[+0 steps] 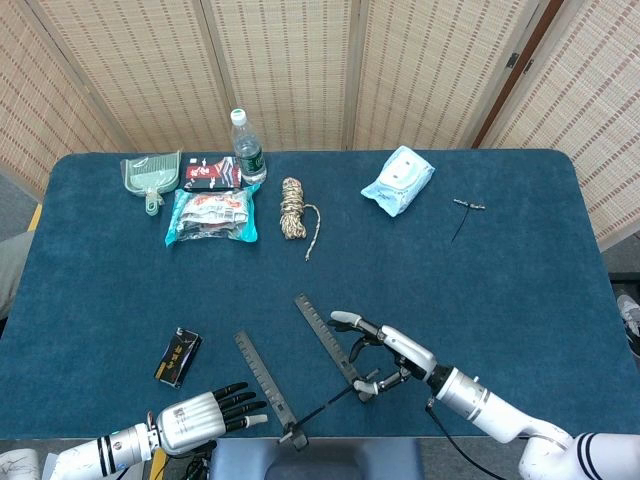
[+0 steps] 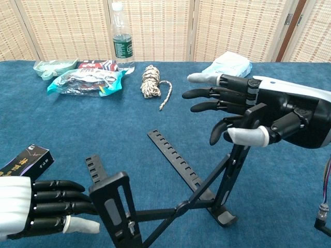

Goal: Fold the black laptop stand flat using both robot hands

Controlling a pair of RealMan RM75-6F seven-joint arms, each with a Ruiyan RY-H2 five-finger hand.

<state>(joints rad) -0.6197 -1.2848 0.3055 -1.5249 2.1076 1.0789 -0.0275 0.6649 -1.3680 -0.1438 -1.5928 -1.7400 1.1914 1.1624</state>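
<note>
The black laptop stand (image 2: 170, 196) sits at the near edge of the blue table (image 1: 500, 270), unfolded, its two notched arms lying on the cloth and its two uprights raised. One foot reaches the table's front rim in the head view. A wide stretch of bare cloth lies between the stand and the row of clutter at the far edge; the right side is open too.

The right hand (image 2: 258, 116) is at the top of the right upright, fingers spread and pointing left, thumb curled just in front of the upright's tip; whether it touches I cannot tell. The left hand (image 2: 41, 212) is low beside the left upright, fingers straight and pressed together, their tips close to it, holding nothing.

Along the far side: one water bottle (image 1: 247, 148) with a green label, one rope bundle (image 1: 293, 208), one green dustpan (image 1: 152, 175), one wipes pack (image 1: 398, 180) and two snack packets (image 1: 212, 205), their print too small to read. One small black box (image 2: 26, 160) with gold lettering, unreadable, lies near the left hand.
</note>
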